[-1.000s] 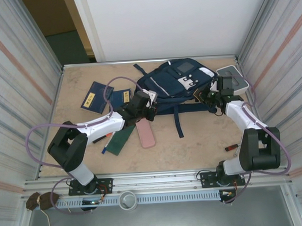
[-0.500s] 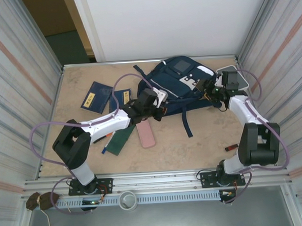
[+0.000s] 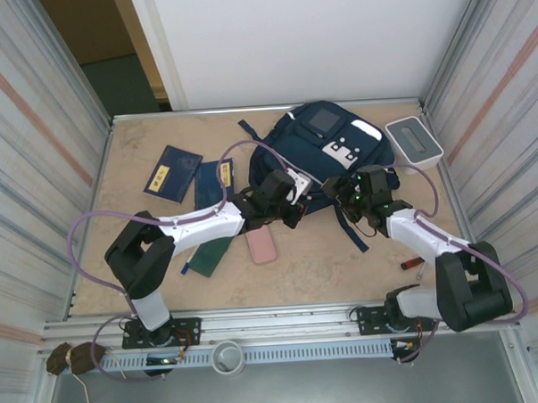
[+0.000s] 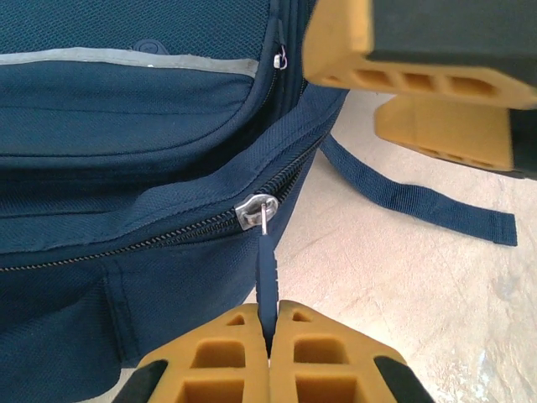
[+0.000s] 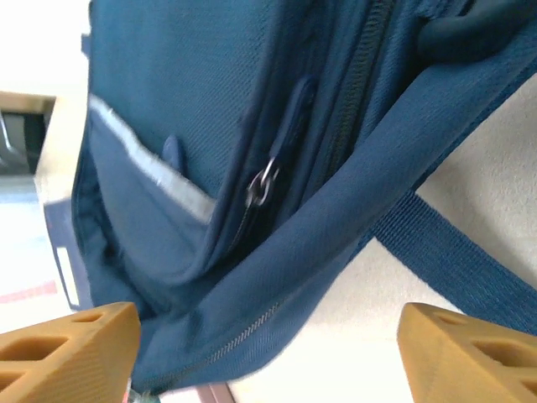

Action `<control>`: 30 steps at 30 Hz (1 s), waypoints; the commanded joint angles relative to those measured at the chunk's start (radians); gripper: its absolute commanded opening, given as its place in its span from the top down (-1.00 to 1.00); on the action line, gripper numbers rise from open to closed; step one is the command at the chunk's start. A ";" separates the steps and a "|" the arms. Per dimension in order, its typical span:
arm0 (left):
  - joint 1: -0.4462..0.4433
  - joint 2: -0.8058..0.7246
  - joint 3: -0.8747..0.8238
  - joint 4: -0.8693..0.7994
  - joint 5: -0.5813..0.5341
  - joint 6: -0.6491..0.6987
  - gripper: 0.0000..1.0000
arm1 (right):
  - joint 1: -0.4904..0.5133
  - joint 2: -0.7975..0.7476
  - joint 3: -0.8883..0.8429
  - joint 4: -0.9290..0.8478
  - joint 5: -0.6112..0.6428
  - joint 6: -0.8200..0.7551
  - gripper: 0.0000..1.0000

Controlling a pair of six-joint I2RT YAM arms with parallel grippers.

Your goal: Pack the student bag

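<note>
the table (image 3: 344,278) is boxed in by ribbed walls on both sides and a white panel at the far edge. its near right part and the near strip in front of my bases are mostly bare, so that is where i have room; the far right is crowded.

the student bag (image 3: 325,150) lies there, nearly at the far edge, front face up. its grey patch (image 3: 323,121) sits toward the far wall, the white label (image 3: 343,150) is nearer me, and a strap (image 3: 355,233) trails toward the near edge. its long axis seems to run far-to-near, but the fabric is bunched and i cannot be sure. where my left wrist looks, the zip is closed, and i cannot see what is inside.

the white-grey box (image 3: 414,142) sits in the far right corner, just beside the bag; i cannot tell its contents.

two blue booklets (image 3: 172,173) (image 3: 213,182) lie left of the bag. a green notebook (image 3: 213,253) and a pink case (image 3: 262,245) lie under my left forearm, with a pen (image 3: 184,266) beside the notebook. a small red thing (image 3: 412,263) lies near my right arm.

my left gripper (image 4: 268,357) is pinched tight on the navy zip pull (image 4: 267,281), which hangs from the metal slider (image 4: 254,210) at the bag's near edge. my right gripper (image 5: 268,353) stands wide apart at the bag's near right side, holding nothing.
</note>
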 commanded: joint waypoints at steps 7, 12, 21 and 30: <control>0.006 -0.022 -0.024 -0.037 -0.156 0.059 1.00 | -0.039 0.074 0.043 0.046 0.088 -0.058 0.58; 0.043 -0.024 -0.033 -0.076 -0.202 0.084 1.00 | -0.096 0.035 0.044 -0.031 0.016 -0.171 0.79; 0.135 -0.062 -0.063 -0.092 -0.078 0.129 1.00 | -0.203 0.029 0.098 -0.175 -0.185 -0.434 0.47; 0.179 -0.110 -0.071 -0.081 0.144 0.120 1.00 | 0.067 -0.106 0.170 -0.261 0.068 -0.898 -0.47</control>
